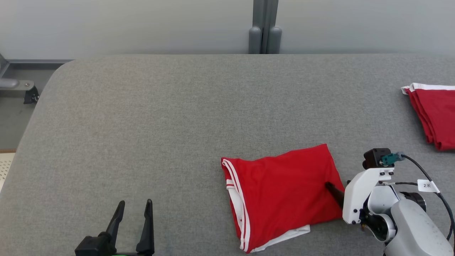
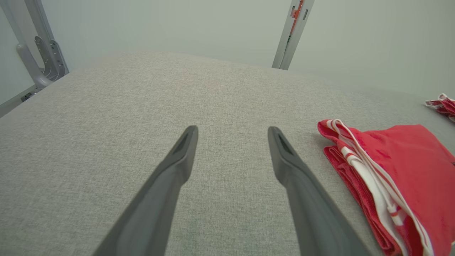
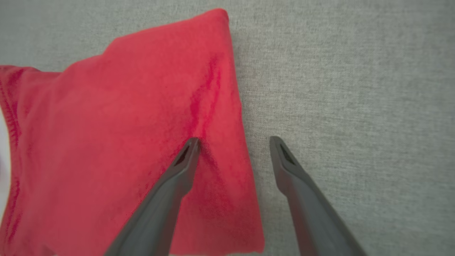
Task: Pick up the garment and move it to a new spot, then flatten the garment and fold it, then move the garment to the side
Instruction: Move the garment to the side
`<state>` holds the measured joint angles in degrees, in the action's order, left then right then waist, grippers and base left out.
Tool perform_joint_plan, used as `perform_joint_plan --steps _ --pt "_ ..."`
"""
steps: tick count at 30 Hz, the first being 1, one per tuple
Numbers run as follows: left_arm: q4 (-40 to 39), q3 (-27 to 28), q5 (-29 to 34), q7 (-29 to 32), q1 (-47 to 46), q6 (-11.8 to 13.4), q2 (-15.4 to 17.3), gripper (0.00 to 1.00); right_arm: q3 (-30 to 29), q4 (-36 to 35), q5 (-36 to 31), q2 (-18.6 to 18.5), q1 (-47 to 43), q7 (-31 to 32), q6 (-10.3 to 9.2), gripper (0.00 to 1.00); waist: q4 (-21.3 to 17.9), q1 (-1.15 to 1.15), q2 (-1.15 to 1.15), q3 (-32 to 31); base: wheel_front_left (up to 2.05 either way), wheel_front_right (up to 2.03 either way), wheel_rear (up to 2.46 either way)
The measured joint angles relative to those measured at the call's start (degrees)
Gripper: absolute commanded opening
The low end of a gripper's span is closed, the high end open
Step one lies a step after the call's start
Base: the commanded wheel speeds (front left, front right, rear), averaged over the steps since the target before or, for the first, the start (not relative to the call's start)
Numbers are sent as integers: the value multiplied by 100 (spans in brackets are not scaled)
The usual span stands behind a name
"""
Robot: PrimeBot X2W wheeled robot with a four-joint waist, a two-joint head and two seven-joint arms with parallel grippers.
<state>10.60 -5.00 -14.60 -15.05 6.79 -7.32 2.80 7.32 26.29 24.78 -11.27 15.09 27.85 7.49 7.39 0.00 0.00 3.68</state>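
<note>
The garment point(image 1: 280, 192) is red with white stripes and lies folded on the grey table point(image 1: 160, 113), front right of centre. My right gripper point(image 3: 233, 142) is open and straddles the garment's right edge. One of its fingers point(image 1: 333, 191) presses on the red cloth point(image 3: 124, 135) and the other rests over the bare table beside it. My left gripper point(image 1: 135, 202) is open at the lower left with nothing between its fingers, well to the left of the garment. In the left wrist view that gripper point(image 2: 233, 129) hovers over the bare table, with the garment's striped edge point(image 2: 408, 170) to its right.
A second folded red garment point(image 1: 435, 113) lies at the table's far right edge; it is also small in the left wrist view point(image 2: 442, 105). A grey post point(image 1: 265, 26) stands behind the table against the pale wall. The table's rounded left edge drops to the floor.
</note>
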Motion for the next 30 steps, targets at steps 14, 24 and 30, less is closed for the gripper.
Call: perform_joint_plan --steps 14,24,30 --pt "-85 24 -36 0 -253 -1 1 100 138 390 352 -15 907 -776 3 0 -94 0 0 321 0 0 0" --pt "-156 -190 2 0 -543 -7 125 100 -542 220 -24 -513 2250 -1095 3 0 -800 0 0 713 0 0 0" --pt "-191 -545 -7 0 -857 -7 334 100 -1464 249 -544 -705 2865 -1228 3 0 -1049 0 0 1204 0 0 0"
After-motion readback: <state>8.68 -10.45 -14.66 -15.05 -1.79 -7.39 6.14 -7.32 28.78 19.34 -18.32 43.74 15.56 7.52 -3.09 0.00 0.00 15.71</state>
